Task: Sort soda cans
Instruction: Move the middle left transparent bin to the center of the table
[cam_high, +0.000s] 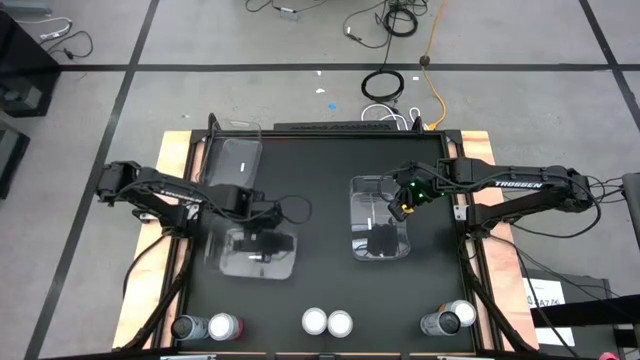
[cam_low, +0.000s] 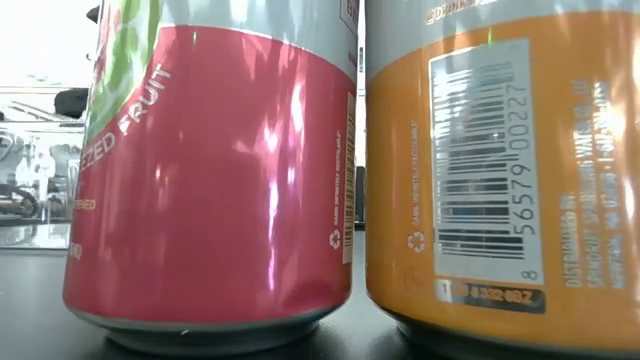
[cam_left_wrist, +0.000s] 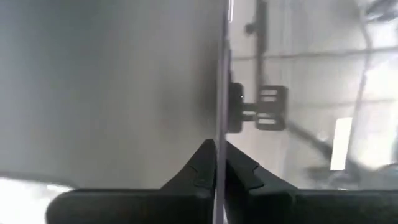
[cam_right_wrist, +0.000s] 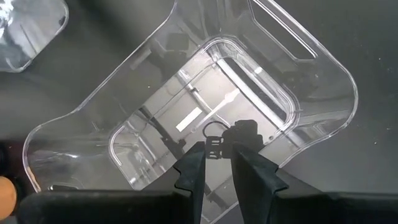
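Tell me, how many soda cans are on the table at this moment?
6, all along the table's near edge: a pair at the left, a pair in the middle, a pair at the right. None appears hidden.

The left gripper (cam_left_wrist: 219, 163) is being held low over the table's left half, fingers (cam_left_wrist: 200, 169) pinched together. The right gripper (cam_right_wrist: 219, 163) is being held above the middle-right, fingers (cam_right_wrist: 191, 168) slightly parted.
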